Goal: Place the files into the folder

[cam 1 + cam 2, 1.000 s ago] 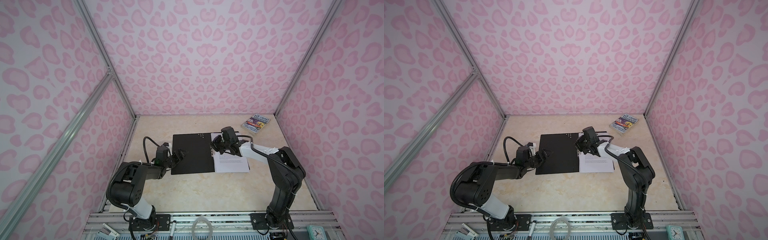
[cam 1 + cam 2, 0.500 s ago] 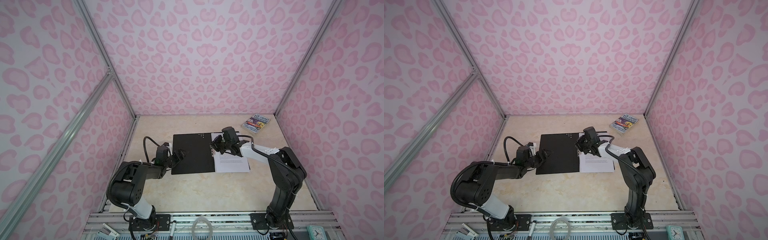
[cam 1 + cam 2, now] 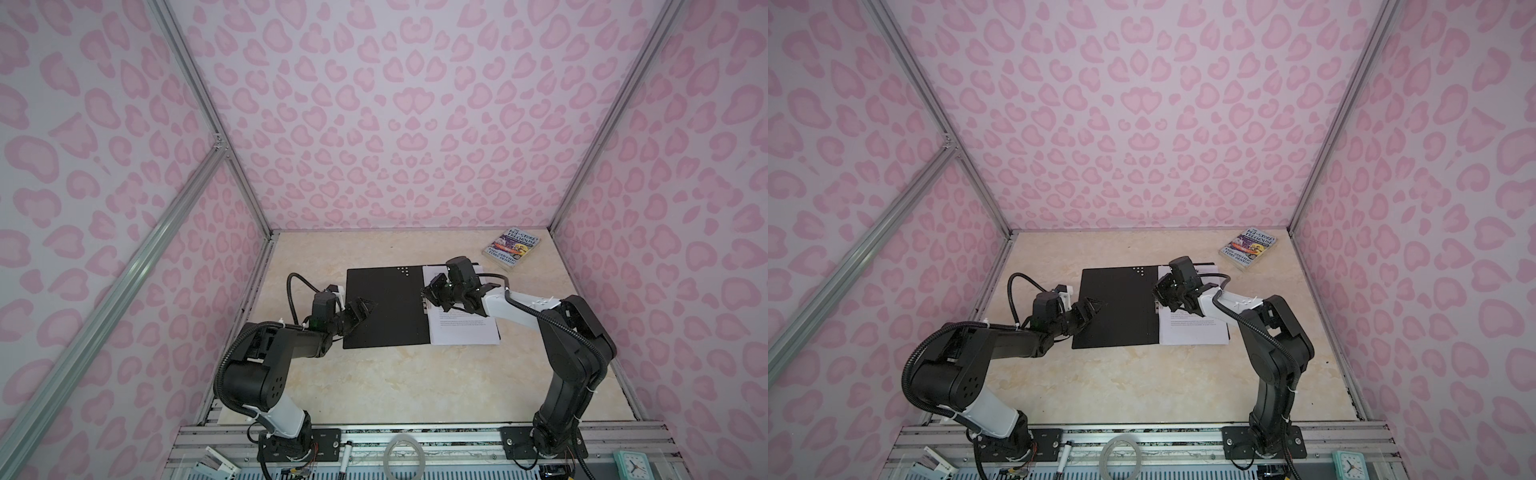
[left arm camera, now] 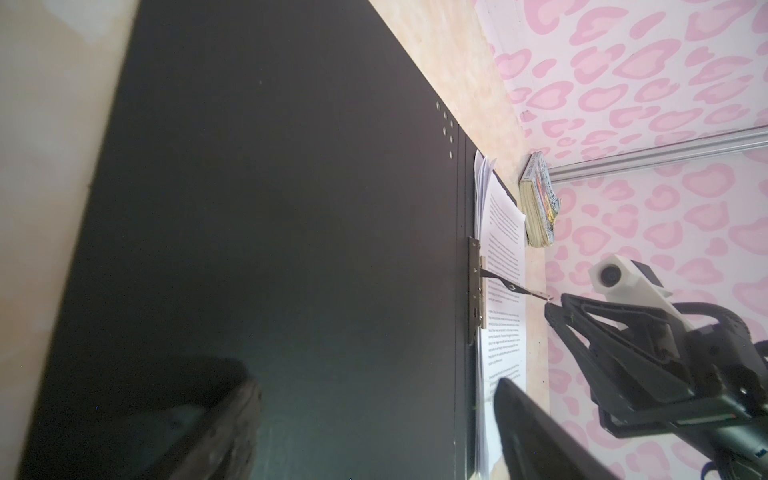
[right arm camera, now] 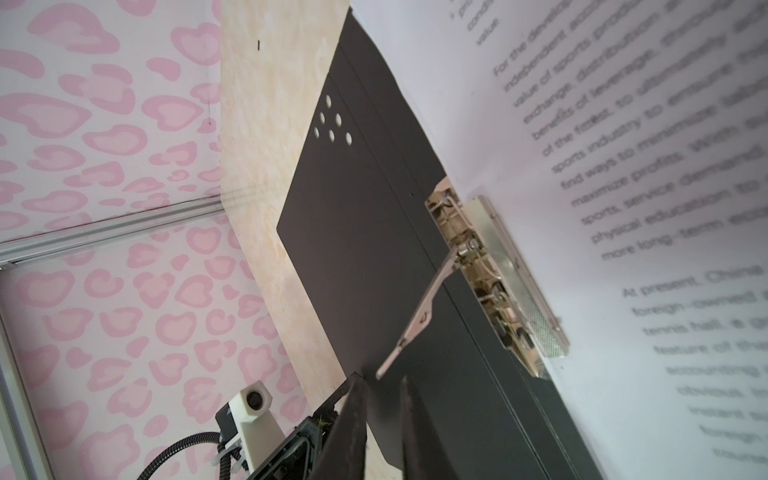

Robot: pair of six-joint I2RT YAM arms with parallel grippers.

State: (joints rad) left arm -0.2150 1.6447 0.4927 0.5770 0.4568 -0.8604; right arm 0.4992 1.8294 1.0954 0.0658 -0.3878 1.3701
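The folder (image 3: 390, 328) (image 3: 1121, 328) lies open and flat on the table, black inside up. The files (image 3: 461, 328) (image 3: 1192, 330), white printed sheets, lie stacked on its right half. At the spine sits the metal clip (image 5: 490, 266) (image 4: 476, 291), with its lever (image 5: 419, 316) (image 4: 515, 289) raised over the files. My right gripper (image 5: 382, 382) (image 3: 428, 293) (image 3: 1158, 291) hovers at the lever's free end. A narrow gap shows between its fingers, with nothing clamped in it. My left gripper (image 4: 374, 415) (image 3: 365, 307) (image 3: 1094, 305) stands wide open low over the folder's bare left cover (image 4: 291, 208).
A small colourful paperback book (image 3: 513, 248) (image 3: 1249, 247) (image 4: 538, 203) lies at the back right corner. Pink patterned walls close in the table on three sides. A clock (image 3: 631, 465) and a tape ring (image 3: 405, 455) sit on the front rail.
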